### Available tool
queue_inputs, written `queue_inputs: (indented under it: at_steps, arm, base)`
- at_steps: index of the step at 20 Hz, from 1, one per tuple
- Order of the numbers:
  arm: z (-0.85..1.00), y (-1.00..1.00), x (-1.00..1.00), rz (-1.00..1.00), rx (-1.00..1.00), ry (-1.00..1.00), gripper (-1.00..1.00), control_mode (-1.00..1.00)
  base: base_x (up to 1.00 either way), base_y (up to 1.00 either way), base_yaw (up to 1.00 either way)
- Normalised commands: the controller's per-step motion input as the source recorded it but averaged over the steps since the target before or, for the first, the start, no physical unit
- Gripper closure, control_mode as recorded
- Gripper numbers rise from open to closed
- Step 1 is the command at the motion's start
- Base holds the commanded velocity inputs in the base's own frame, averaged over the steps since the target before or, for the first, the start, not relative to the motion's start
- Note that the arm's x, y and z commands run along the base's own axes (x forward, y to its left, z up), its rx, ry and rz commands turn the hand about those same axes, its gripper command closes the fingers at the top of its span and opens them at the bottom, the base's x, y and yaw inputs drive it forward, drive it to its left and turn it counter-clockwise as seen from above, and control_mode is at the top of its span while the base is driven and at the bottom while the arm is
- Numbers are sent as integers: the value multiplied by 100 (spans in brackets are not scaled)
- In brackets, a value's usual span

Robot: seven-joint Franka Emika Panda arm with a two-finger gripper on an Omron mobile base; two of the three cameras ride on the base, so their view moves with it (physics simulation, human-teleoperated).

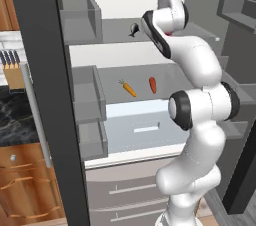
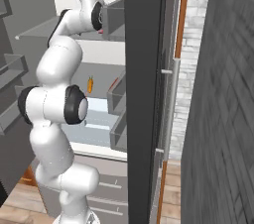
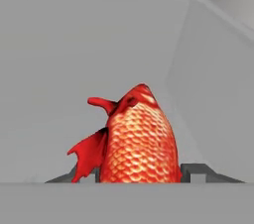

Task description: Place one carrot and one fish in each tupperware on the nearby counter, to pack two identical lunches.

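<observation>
On the upper fridge shelf in the left base view, the dark fish is lying near the middle, just left of the arm's wrist, and a sliver of the red fish is peeking out from under the hand at the shelf's right part. One shelf down, the slim orange carrot and the red-orange carrot are sitting side by side but apart, near the middle of that lower shelf. A strip of the black marble bench is showing at the far left, past the open fridge door; no tupperware is in sight on it.

In the right base view, the arm is reaching up to the upper shelf, a trace of red showing by the hand, while the orange carrot is resting below.

In the hand view, the red fish is looming large between the two dark tips of the gripper, with the shelf's grey surface behind it. The tips are standing on either side of its body; whether they are already pinching it or not quite touching, I cannot tell.

Judging by this, the task is barely starting: all four items are sitting in the fridge, nothing is packed, and this fish looks to be the first pick.
</observation>
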Motion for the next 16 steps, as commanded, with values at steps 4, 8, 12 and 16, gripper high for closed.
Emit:
queue_inputs:
  at_steps: [4, 8, 12, 16]
  arm:
    - [-40, 59, -100, -4, 1, -31, 100, -100]
    - [5, 6, -100, -2, 4, -13, 100, -100]
    - [15, 0, -100, 0, 4, -9, 100, -100]
    - [19, 0, -100, 1, 1, -13, 100, -100]
  base:
    - [0, 0, 0]
    - [0, 0, 0]
    - [0, 0, 0]
    - [0, 0, 0]
